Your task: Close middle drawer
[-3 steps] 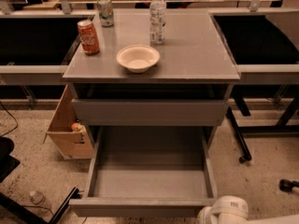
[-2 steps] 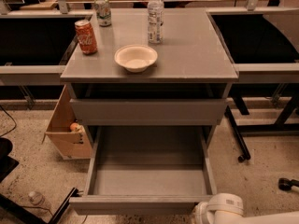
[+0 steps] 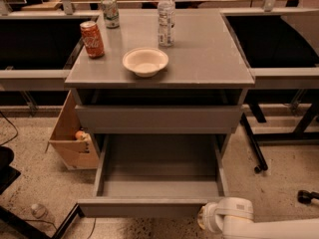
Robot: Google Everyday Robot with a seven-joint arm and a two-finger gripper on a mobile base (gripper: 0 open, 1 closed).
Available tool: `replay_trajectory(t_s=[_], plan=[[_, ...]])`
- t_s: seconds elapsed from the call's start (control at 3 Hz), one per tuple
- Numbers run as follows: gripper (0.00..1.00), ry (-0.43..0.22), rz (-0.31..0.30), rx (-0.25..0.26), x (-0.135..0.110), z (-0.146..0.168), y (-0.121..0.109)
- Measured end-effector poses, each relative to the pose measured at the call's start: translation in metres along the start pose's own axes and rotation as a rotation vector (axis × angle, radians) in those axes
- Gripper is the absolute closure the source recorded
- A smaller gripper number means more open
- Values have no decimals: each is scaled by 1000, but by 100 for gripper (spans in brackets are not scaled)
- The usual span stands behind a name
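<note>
The middle drawer (image 3: 159, 176) is pulled far out of the grey cabinet, showing its bare grey inside. Its flat front (image 3: 142, 207) faces the bottom of the view. My gripper (image 3: 205, 218) is the end of a white arm at the bottom edge. It sits right against the right end of the drawer front. The taller uppermost front (image 3: 158, 117) stands a little out, with a dark gap above it. Only the floor is under the open drawer.
On the cabinet top (image 3: 209, 59) stand a white bowl (image 3: 145, 61), an orange can (image 3: 92, 39), a green can (image 3: 110, 11) and a water bottle (image 3: 166, 16). A cardboard box (image 3: 72, 141) stands on the floor to the left. Dark tables flank both sides.
The white arm has moved forward against the drawer front. The middle drawer's front has slid a little way in toward the cabinet.
</note>
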State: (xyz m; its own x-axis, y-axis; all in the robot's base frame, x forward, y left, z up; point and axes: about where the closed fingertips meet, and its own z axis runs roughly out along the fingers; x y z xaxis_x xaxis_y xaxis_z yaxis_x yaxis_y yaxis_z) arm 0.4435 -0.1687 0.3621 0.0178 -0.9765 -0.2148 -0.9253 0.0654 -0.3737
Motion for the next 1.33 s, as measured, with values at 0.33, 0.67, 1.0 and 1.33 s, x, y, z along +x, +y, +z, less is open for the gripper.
replay_trajectory(t_s=[0.33,0.67,1.0,1.33], plan=[[100,-12,-6,25,-4,-1,-10],[100,-67,-17,139,-16,-9,-60],[100,-69,-18,145,-16,-10,-61],[100,-96,-34,220,-22,-22,-96]])
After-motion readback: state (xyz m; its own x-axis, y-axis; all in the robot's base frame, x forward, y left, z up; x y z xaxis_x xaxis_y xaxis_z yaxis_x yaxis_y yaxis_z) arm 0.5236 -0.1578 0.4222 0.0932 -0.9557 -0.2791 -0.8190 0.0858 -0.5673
